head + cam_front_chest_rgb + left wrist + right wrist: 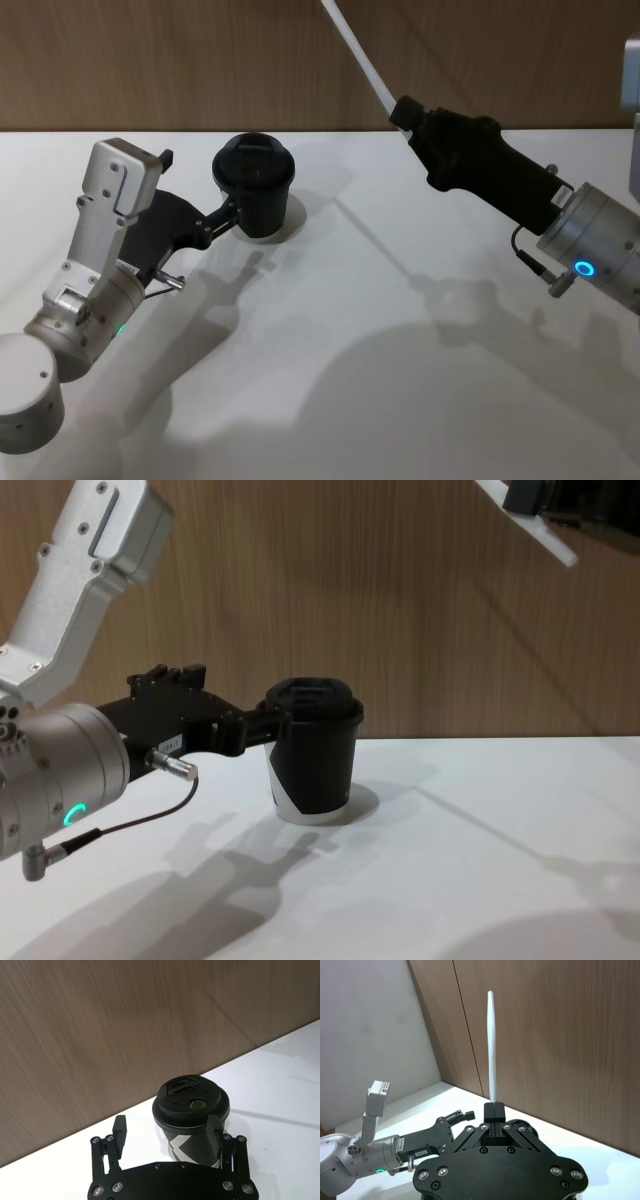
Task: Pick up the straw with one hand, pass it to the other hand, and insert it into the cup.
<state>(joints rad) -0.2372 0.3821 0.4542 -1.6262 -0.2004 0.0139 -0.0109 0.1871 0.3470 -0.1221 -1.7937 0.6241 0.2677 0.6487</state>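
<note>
At upper right, the right gripper (405, 112) is clamping the straw (358, 50), its long axis running up-left, while the cup (255, 185) is standing lower left, just beyond the left gripper's (166, 1124) spread fingers.

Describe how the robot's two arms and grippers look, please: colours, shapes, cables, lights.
The left wrist and right wrist are silver cylinders, each with a small glowing ring and a thin black cable on a metal plug. The left gripper and the right gripper are matt black, with flat screw-studded bodies and slender fingers. A silver box-shaped housing rises above the left wrist.
</note>
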